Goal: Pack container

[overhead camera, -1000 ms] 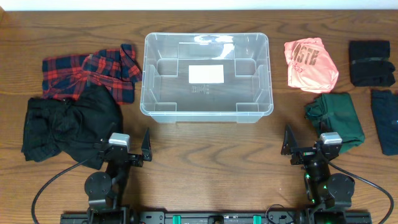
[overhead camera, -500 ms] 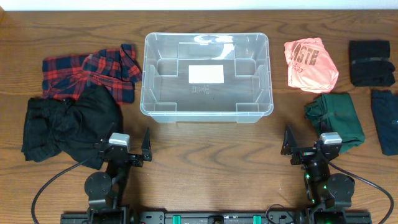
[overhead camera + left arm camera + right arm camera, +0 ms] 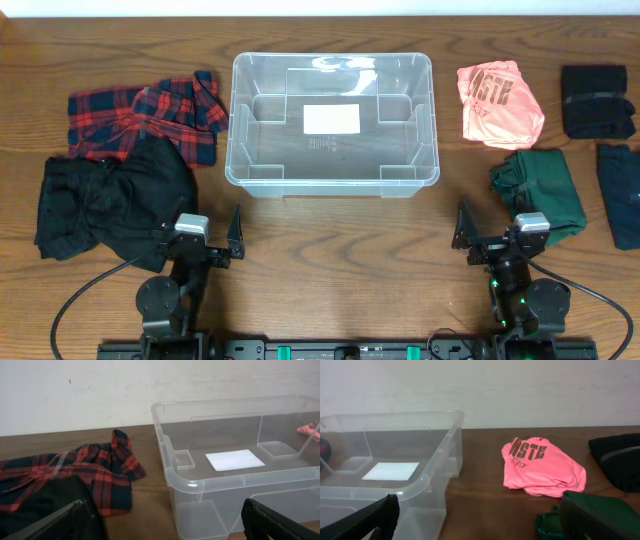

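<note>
Container: the clear bin [image 3: 270,135] stands in the middle of the far side of the wooden table [image 3: 330,270], with nothing inside it; a white label is on its bottom.
Left gripper [image 3: 200,242]: its fingers are spread wide, they hold nothing, and it is near the front edge, apart from the bin.
Right gripper [image 3: 500,242]: also spread wide, with nothing in it.
Left of bin: a red plaid shirt [image 3: 140,115] and a black garment [image 3: 110,200].
Right of bin: a pink shirt [image 3: 498,100], a green garment [image 3: 540,190] and two dark folded pieces [image 3: 597,102].
</note>
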Tool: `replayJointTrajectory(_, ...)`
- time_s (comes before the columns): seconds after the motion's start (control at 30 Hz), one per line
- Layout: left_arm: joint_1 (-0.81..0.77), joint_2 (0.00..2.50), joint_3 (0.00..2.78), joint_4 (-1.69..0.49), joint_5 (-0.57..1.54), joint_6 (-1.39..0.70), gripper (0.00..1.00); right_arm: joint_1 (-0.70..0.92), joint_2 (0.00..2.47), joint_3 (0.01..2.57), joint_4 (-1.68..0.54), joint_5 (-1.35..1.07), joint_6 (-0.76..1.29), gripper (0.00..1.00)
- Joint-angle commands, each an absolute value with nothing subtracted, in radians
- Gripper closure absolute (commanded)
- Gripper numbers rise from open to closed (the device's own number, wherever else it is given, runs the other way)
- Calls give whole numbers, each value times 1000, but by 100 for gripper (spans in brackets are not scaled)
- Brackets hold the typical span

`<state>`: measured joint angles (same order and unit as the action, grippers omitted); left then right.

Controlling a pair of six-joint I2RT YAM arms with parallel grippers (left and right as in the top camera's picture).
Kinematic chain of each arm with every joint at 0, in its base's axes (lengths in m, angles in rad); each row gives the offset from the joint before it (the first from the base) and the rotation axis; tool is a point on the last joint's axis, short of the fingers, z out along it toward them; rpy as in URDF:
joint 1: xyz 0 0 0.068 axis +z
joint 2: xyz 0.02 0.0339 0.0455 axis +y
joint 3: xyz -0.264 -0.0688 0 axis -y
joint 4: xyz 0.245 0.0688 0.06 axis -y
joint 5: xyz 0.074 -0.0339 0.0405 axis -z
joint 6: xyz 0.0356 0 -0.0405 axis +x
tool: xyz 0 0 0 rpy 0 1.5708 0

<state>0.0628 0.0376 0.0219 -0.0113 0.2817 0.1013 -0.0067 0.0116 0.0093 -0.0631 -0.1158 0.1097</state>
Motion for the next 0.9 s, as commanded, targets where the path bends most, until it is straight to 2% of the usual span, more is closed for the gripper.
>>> replayJointTrajectory(0.0,67,39,4,-45,284,93,2,3,6,6,-64,-109,107,1)
replayJointTrajectory(0.4,67,39,4,-45,284,93,2,3,6,6,-64,-109,107,1)
replayJointTrajectory(0.6,67,39,4,-45,284,93,2,3,6,6,-38,5,84,1)
replayJointTrajectory(0.87,67,39,4,-45,284,93,2,2,7,6,-49,27,68,1)
